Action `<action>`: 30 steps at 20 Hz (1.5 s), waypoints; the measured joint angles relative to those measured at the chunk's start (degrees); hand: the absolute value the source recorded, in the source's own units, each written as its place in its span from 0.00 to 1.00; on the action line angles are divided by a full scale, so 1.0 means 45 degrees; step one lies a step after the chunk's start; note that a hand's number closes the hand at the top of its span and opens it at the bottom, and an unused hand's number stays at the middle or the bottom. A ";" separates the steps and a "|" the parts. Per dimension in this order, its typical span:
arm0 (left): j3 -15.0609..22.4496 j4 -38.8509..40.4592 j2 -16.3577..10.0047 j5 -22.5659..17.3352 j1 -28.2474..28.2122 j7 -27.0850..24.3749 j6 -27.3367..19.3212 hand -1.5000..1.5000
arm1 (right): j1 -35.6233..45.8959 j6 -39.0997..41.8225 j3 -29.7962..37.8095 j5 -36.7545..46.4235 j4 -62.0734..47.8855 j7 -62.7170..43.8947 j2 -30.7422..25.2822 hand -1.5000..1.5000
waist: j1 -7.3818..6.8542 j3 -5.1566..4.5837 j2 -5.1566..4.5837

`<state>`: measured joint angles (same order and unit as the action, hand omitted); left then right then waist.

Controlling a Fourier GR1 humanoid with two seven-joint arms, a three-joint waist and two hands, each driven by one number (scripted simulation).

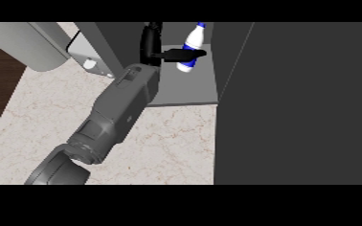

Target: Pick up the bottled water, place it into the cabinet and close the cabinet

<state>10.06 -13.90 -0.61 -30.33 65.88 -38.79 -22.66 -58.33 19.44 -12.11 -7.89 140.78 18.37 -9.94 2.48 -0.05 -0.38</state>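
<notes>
Bottled water [192,43] leans inside the cabinet [187,86] — left hand [170,54] clasped round its middle.

**Bottle's inside the cabinet, hand on it**

The left hand [150,43] is reaching into the open cabinet [187,86], black fingers curled across the front of the bottled water [193,40]. The bottle is leaning, blue cap up and to the right, above the grey shelf. A big dark cabinet door [290,100] fills the right side, with marble desk [170,143] below.
</notes>
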 measured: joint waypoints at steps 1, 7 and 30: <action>0.0057 -0.0212 0.0028 -0.0017 -0.0095 0.0044 0.0030 0.00 | 0.0073 -0.0056 -0.0102 0.0021 -0.0004 -0.0125 0.0044 0.00 | -0.0064 0.0001 0.0020; 0.0938 -0.2024 0.0109 -0.0442 -0.1571 0.0222 0.0158 0.00 | 0.0359 -0.0476 -0.0504 0.0121 0.0103 -0.0727 0.0236 0.00 | -0.0270 0.0003 0.0119; 0.5044 -1.3517 -0.1199 -0.0969 -0.9754 0.2017 0.1526 1.00 | 0.0199 -0.0212 -0.1130 0.1028 0.0355 -0.0524 -0.0576 1.00 | -0.0667 0.0009 0.0205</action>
<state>32.76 -74.73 -6.01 -34.69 21.98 -29.72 -15.79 -57.43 18.49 -17.19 -3.26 142.38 16.01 -12.53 -0.52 -0.01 0.54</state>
